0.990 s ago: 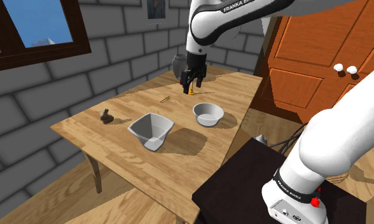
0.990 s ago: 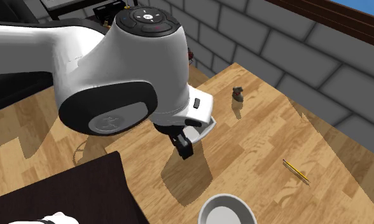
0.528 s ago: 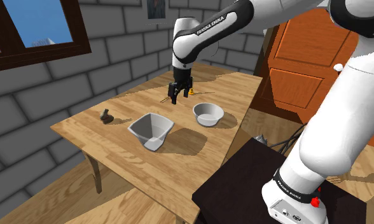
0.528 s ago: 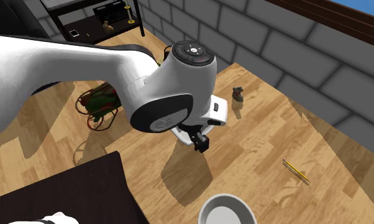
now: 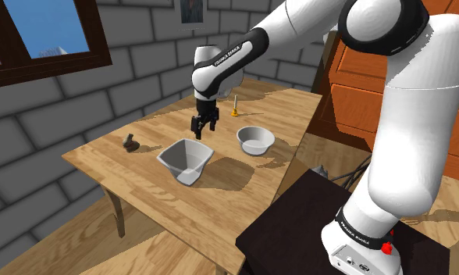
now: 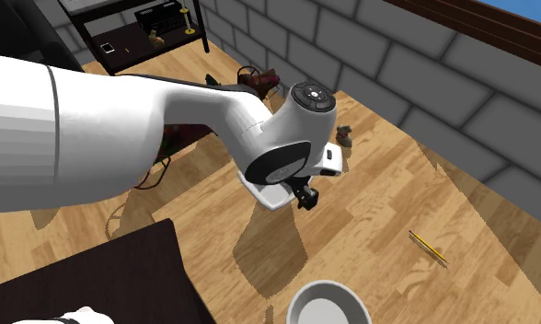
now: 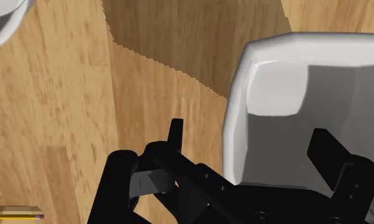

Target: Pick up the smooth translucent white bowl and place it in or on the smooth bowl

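Wooden table (image 5: 134,183) against a grey stone-block wall (image 5: 134,74), with a dark-framed window (image 5: 40,47), an orange door (image 5: 361,90) and a wood floor. The angular white bowl (image 5: 186,159) sits upright mid-table, opening up. Its rim is near-square with no clear long axis, and one corner points to the table's near edge in the shoulder view. The round white bowl (image 5: 255,139) stands near it, apart, on the shoulder view's right. The gripper (image 5: 198,131) hovers over the angular bowl's far rim, fingers (image 7: 175,137) apart and straddling one wall, clamping nothing.
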Motion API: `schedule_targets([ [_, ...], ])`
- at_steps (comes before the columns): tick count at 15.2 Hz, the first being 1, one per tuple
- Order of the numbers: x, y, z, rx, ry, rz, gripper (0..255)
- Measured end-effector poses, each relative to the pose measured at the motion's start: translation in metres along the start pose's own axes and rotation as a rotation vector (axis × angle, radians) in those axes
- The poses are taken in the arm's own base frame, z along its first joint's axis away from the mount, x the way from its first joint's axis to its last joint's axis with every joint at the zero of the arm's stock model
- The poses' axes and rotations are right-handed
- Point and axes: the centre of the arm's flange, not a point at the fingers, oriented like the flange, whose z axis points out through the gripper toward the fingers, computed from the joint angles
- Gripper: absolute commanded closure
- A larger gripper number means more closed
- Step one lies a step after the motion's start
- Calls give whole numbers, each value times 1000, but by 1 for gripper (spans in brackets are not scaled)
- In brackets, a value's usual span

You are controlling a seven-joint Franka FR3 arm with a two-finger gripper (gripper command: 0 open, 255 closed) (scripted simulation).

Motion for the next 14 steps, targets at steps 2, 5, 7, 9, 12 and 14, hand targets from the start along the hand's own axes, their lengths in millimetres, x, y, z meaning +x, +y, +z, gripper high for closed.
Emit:
schedule_targets([
  [2,3,0,13,1,-1,-3,0],
  [5,3,0,30,2,-2,-4,0],
  [7,2,-1,41,2,-2,-4,0],
  [9,3,0,46,2,-2,-4,0],
  [12,3,0,48,2,-1,-4,0],
  [14,3,0,48,2,-1,-4,0],
])
